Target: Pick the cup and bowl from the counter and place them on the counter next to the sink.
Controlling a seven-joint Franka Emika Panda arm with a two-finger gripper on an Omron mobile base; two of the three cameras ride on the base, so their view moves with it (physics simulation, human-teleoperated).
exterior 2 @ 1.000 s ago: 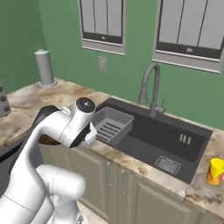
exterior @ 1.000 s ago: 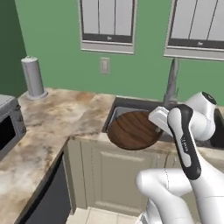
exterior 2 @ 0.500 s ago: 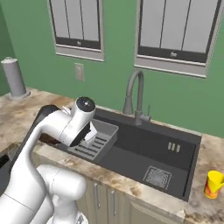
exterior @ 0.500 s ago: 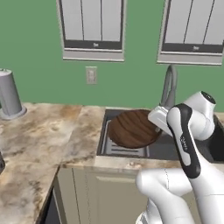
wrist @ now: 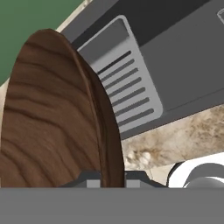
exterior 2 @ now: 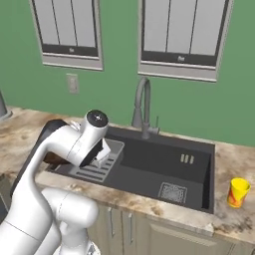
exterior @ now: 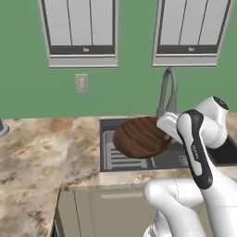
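Observation:
My gripper (wrist: 109,178) is shut on the rim of the wide dark brown wood-grain bowl (wrist: 52,118), held tilted on edge. In the left base view the bowl (exterior: 139,137) hangs over the left end of the dark sink (exterior: 173,157), with the gripper (exterior: 163,133) at its right rim. From the right, my arm hides most of the bowl (exterior 2: 52,159). The yellow cup (exterior 2: 238,192) stands upright on the marbled counter (exterior 2: 234,219) right of the sink (exterior 2: 164,164), far from the gripper.
A grey ribbed drain rack (exterior: 113,158) lies in the sink's left part, below the bowl. The curved grey faucet (exterior 2: 142,106) rises behind the basin. A broad stretch of counter (exterior: 37,152) runs left of the sink. Wall outlet (exterior: 82,84) and windows are behind.
The whole scene has slid left in both base views, so the base has turned right. The bowl stays held in the gripper; the cup has come nearer in view.

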